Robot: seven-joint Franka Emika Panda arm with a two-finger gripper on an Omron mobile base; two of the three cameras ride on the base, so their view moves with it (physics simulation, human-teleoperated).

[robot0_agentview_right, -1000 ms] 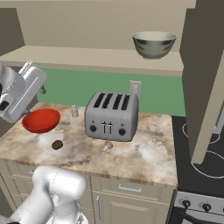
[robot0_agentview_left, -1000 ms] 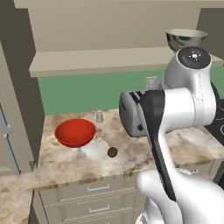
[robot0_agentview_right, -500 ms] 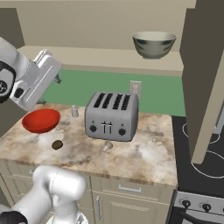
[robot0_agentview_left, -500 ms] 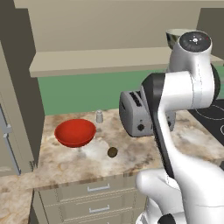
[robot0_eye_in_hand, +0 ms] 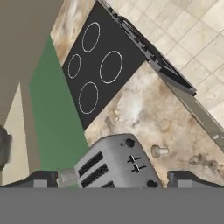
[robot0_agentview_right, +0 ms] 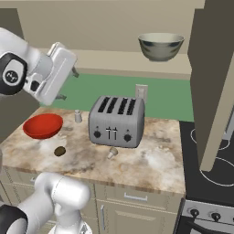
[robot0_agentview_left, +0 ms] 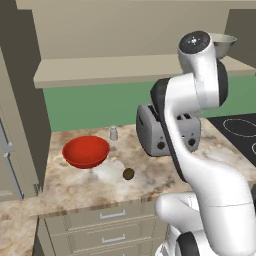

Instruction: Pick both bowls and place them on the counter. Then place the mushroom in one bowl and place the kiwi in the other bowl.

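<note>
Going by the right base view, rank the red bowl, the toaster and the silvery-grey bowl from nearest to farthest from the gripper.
1. The red bowl, on the counter below the gripper.
2. The toaster, to the gripper's right at mid-counter.
3. The silvery-grey bowl, up on the shelf, far right.

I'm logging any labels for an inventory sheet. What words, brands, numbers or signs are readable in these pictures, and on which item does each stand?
None: no readable text appears anywhere.
The toaster has dark knobs and levers on its front but no lettering.
The stove shows plain white burner rings only.
The red bowl, the grey bowl on the shelf and the small shaker are unmarked.
</note>
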